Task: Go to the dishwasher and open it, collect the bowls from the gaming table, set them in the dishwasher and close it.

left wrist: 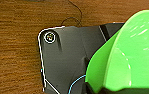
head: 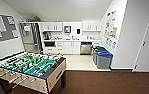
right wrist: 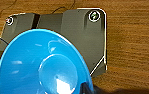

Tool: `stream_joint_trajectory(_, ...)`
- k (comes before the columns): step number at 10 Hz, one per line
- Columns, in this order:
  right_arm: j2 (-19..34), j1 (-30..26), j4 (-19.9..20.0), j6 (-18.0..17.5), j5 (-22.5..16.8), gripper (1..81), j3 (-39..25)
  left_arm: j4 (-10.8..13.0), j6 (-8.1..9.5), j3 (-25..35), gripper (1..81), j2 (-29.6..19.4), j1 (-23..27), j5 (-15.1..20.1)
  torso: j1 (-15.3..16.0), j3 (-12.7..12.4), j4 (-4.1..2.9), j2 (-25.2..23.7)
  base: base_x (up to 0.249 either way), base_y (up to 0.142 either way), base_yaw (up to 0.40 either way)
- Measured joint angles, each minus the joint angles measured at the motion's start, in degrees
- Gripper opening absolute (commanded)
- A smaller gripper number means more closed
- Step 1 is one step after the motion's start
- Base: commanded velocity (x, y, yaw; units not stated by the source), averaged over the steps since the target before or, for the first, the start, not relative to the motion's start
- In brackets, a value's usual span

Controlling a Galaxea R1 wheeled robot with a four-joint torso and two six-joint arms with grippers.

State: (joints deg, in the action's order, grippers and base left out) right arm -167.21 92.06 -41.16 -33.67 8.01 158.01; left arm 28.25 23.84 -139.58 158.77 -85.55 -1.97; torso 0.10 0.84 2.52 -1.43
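The lime green bowl (left wrist: 130, 55) shows large in the left wrist view, hanging over the brown floor and the robot's dark base plate, with my left gripper (left wrist: 115, 90) shut on its edge. In the right wrist view the blue bowl (right wrist: 42, 65) hangs the same way, with my right gripper (right wrist: 86, 88) shut on its rim. The dishwasher (head: 86, 48), with a steel front, sits under the counter at the far end of the kitchen. Its door looks shut.
A table-football table (head: 30, 66) with a green field and rods stands close at the left. Blue and grey bins (head: 103, 59) line the right wall before the dishwasher. Pale floor (head: 78, 61) runs between them to the white cabinets; a tall steel fridge (head: 29, 37) stands at the back left.
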Motion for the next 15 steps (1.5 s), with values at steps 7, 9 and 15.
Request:
stream_joint_trajectory(7, 0.01, 0.16, 0.0, 0.0, -0.02, 1.0, 0.0, 0.0, 0.0, 0.0, 1.0, 0.16, -0.02, 0.05, 0.0, 0.0, 0.0, 0.0, 0.133, 0.0, 0.0)
stream_joint_trajectory(9, 0.0, 0.13, 0.0, 0.0, 0.0, 1.0, 0.0, 0.0, 0.0, 0.0, 1.0, 0.3, -0.05, 0.02, 0.02, 0.0, 0.0, 0.0, 0.133, 0.0, 0.0)
stream_joint_trajectory(15, 0.0, 0.13, 0.0, 0.0, 0.0, 1.0, 0.0, 0.0, 0.0, 0.0, 1.0, 0.49, -0.05, 0.02, 0.0, 0.0, 0.0, 0.0, 0.133, 0.0, 0.0)
